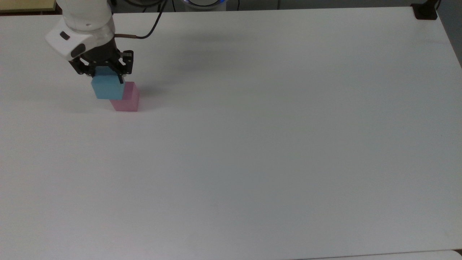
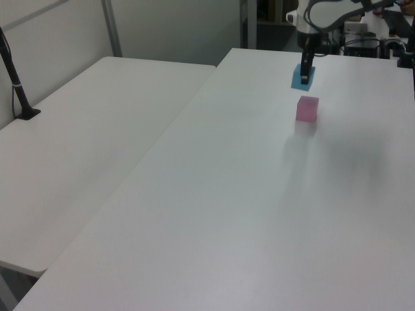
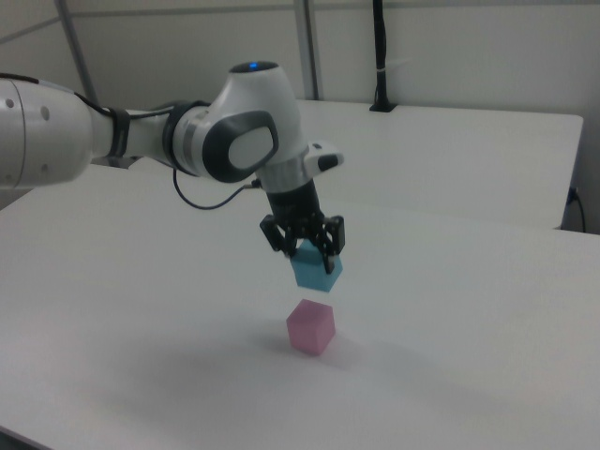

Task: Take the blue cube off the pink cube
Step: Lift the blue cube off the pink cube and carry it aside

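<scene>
Claw fingers are clamped on the blue cube, one dark finger pressed against each of two opposite faces, and the cube hangs in the air — clear of everything beneath it. In the right view a plain gap shows between its underside and the pink cube, which sits on the white tabletop just below and slightly toward the right view's left. In the left view the claw holds the blue cube above and a little beyond the pink cube, again with bare tabletop visible between them. In the top view the blue cube overlaps the upper-left part of the pink cube, with the claw and the white wrist directly above it. A black cable runs from the wrist toward the far edge of the tabletop. A second white table stands alongside in the left view, carrying a black post on a small base.
</scene>
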Tool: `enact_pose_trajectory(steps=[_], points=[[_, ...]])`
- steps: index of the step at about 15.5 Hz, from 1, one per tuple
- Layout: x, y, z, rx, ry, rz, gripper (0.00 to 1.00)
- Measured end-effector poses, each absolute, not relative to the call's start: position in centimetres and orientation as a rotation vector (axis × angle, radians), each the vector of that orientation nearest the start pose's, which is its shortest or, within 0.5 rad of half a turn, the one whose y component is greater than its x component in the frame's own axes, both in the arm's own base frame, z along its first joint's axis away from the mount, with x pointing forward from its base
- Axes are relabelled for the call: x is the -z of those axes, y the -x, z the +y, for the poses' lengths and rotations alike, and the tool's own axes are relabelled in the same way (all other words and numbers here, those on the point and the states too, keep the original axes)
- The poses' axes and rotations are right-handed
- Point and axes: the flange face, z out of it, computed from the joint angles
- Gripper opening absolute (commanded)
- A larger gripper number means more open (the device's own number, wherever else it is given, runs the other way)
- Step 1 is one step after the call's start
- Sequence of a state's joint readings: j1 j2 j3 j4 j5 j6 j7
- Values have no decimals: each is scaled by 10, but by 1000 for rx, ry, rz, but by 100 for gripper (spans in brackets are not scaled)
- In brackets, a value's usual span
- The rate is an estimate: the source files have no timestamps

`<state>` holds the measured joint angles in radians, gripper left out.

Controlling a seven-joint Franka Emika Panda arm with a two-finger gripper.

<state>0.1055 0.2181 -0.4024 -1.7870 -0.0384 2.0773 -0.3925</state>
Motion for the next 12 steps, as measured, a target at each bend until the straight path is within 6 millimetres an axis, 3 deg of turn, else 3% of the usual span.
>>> enact_pose_trajectory(steps=[3,5,9,11,12], points=[[-467,-624,-168,174,3260,-207,36],[-462,-650,-168,212,3251,-193,38],[-410,-706,-159,222,3288,-233,40],[-376,-726,-154,268,3314,-258,41],[-360,-732,-152,279,3325,-261,46]])
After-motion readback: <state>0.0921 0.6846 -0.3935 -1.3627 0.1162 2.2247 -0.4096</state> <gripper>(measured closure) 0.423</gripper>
